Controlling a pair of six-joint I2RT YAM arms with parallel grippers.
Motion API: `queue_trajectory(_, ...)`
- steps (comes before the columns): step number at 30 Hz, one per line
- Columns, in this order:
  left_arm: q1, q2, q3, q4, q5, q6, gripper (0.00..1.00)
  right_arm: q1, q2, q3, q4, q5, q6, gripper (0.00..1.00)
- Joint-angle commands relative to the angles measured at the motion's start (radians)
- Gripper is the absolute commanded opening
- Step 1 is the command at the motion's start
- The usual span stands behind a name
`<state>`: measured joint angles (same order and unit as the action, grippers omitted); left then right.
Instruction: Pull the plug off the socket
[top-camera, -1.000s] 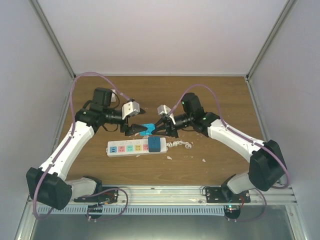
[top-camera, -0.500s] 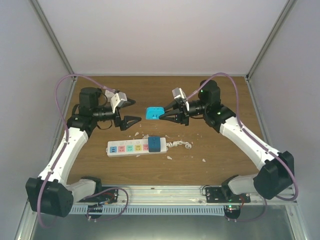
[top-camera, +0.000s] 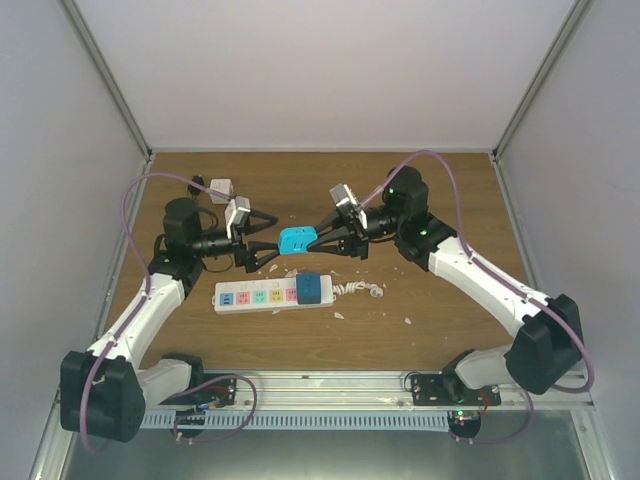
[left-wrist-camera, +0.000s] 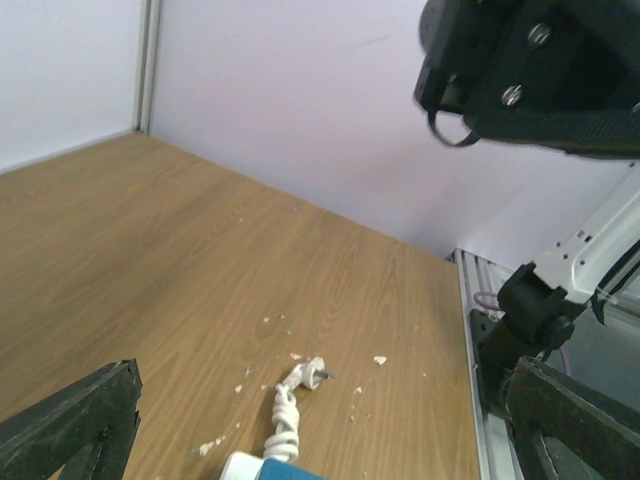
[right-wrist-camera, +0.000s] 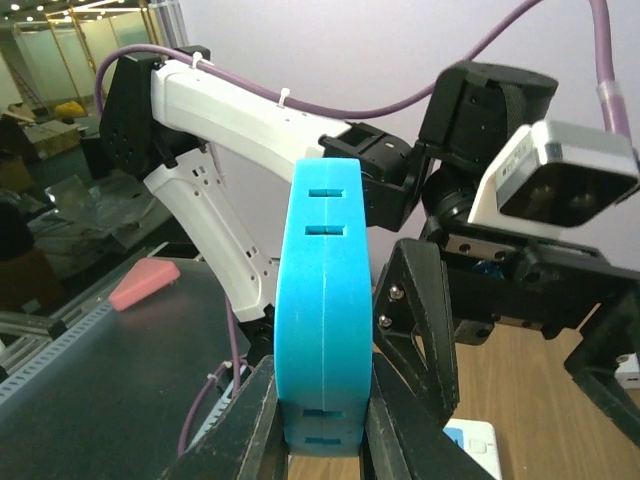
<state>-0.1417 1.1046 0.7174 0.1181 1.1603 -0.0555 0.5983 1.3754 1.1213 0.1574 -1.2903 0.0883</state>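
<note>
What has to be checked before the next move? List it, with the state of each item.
1. Right gripper shut on the light blue plug: ok, the plug is clamped at its lower end in the right wrist view.
2. Light blue plug off the socket: ok, held in the air apart from it.
3. Left gripper open: ok, jaws wide apart.
4. Left gripper touching the light blue plug: no.
5. Socket free of plugs: not ok, a dark blue plug sits at the end by its cord.
</note>
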Motion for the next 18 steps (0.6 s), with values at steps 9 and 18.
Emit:
queue_trajectory(9,-0.013,-0.013,-0.010,0.265,0.093,-0.143,0.97,0.046,0.040,-0.035,0.136,0.017,0.095,0.01)
queue_trajectory(18,-0.062,-0.009,-0.025,0.283,0.165,-0.119,0.91,0.046,0.060,-0.003,0.077,0.096,0.051,0.01)
